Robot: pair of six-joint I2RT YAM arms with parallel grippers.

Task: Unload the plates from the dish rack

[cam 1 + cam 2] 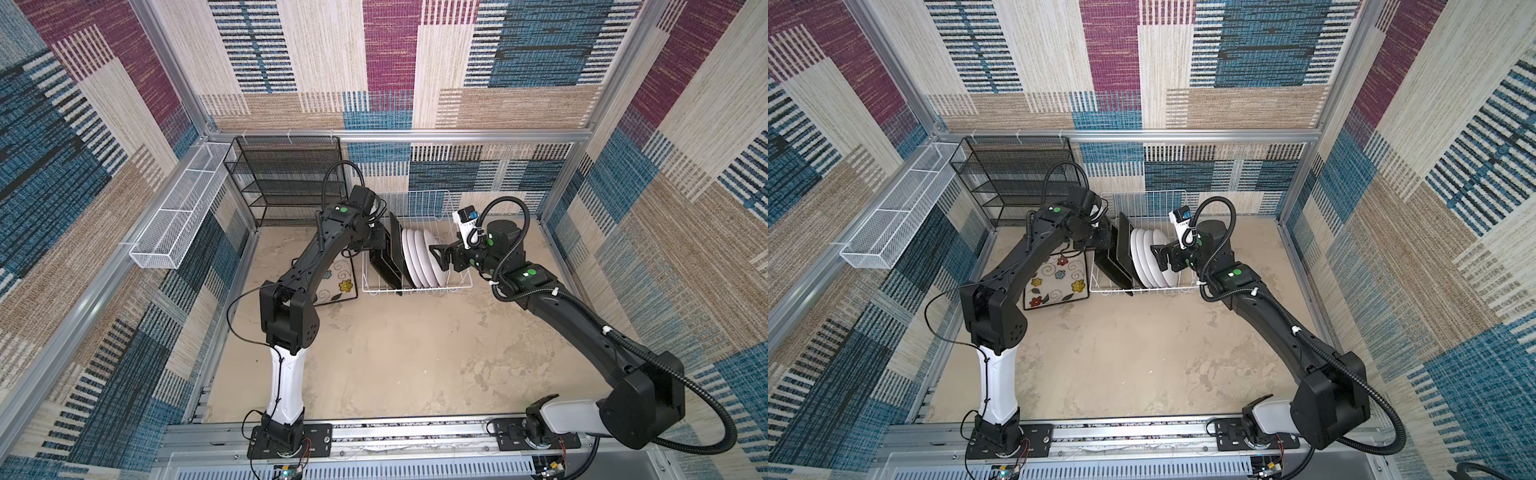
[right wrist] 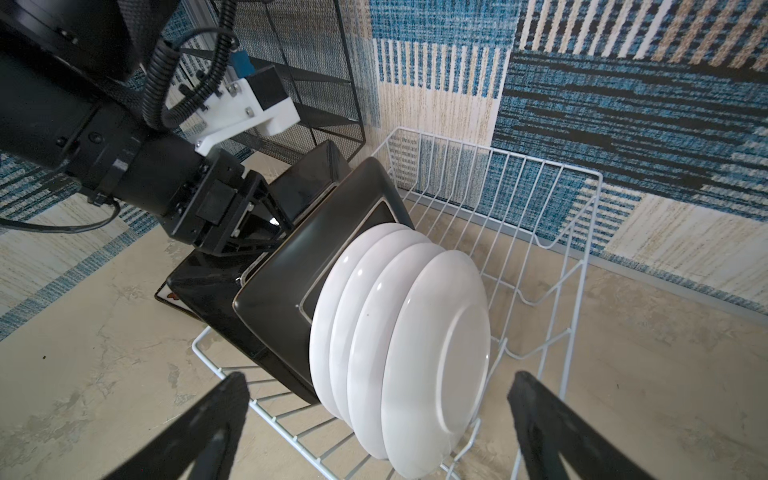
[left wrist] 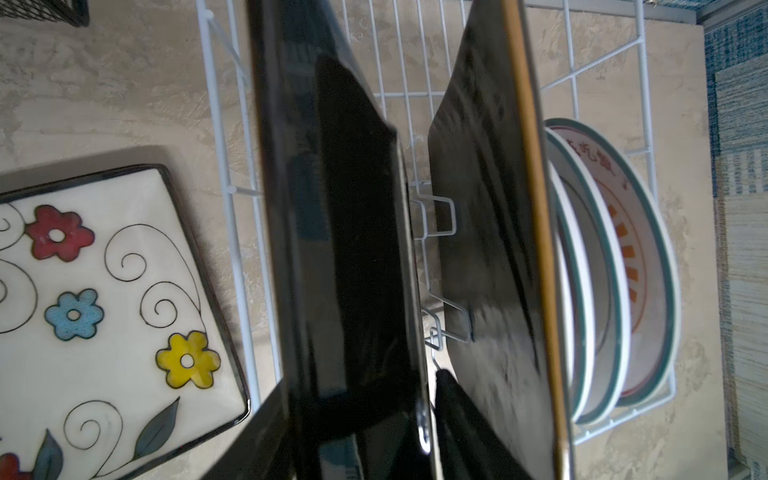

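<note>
On the beige table (image 1: 395, 353) the white wire dish rack (image 1: 424, 203) stands near the back wall. Inside it two black-backed square plates (image 1: 395, 249) and four round white plates (image 1: 419, 257) stand on edge in one row (a third square plate (image 1: 1054, 282) lies face up just beside the rack). The left gripper (image 1: 382, 245) has its jaws on both sides of the outer square plate (image 3: 353, 232); whether they press it, I cannot tell. The right gripper (image 1: 439, 257) is spread wide, near the round plates.

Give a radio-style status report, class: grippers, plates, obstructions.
Left gripper astride outer square plate, grip unclear. Right gripper open beside four round plates. Second square plate close behind in rack; third square plate flat on table. Nothing blocking.
</note>
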